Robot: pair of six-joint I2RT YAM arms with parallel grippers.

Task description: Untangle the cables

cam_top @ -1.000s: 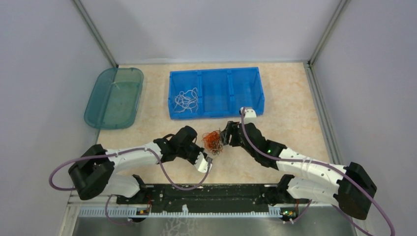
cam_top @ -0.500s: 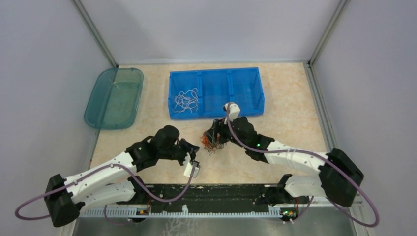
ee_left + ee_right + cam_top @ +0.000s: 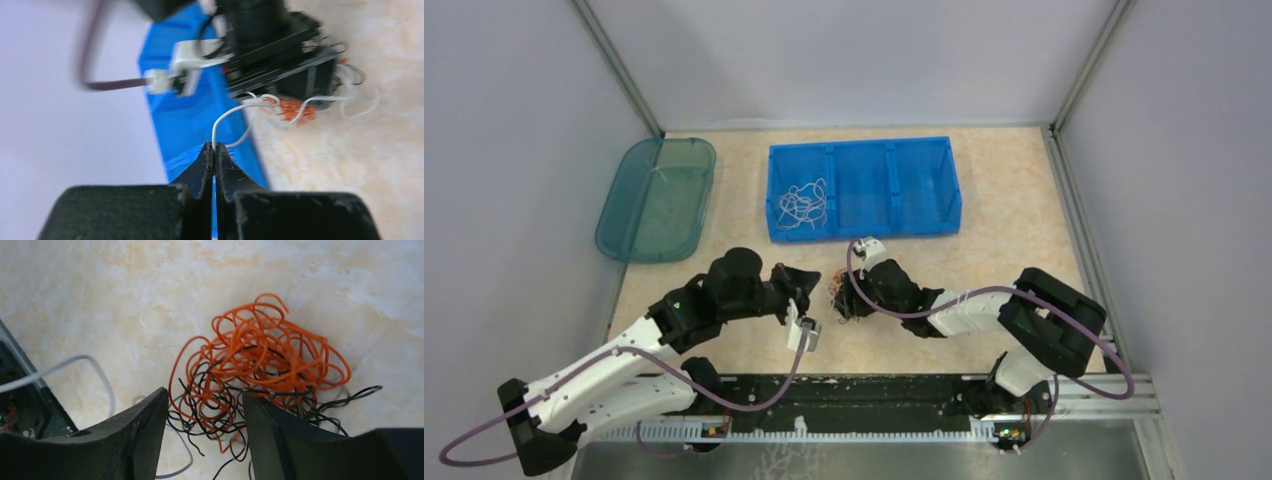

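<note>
My left gripper (image 3: 214,146) is shut on the end of a thin white cable (image 3: 235,107). This cable arcs away to the tangle under the right gripper (image 3: 287,60). In the top view the left gripper (image 3: 807,292) sits just left of the clump (image 3: 836,297). The clump of orange cables (image 3: 260,357) and black cables (image 3: 220,412) lies on the table. My right gripper (image 3: 205,396) stands open astride its near edge, with loose strands between the fingers. A grey-white strand (image 3: 75,362) curves off to the left.
A blue three-compartment bin (image 3: 864,146) stands behind the arms, with white cables (image 3: 802,203) in its left compartment. A teal translucent tray (image 3: 656,198) lies at the far left. Grey walls close in the table on three sides.
The left arm has lifted well up, its gripper closing on the white cable. The right arm has swung left and lower over the clump, which shifted left.
</note>
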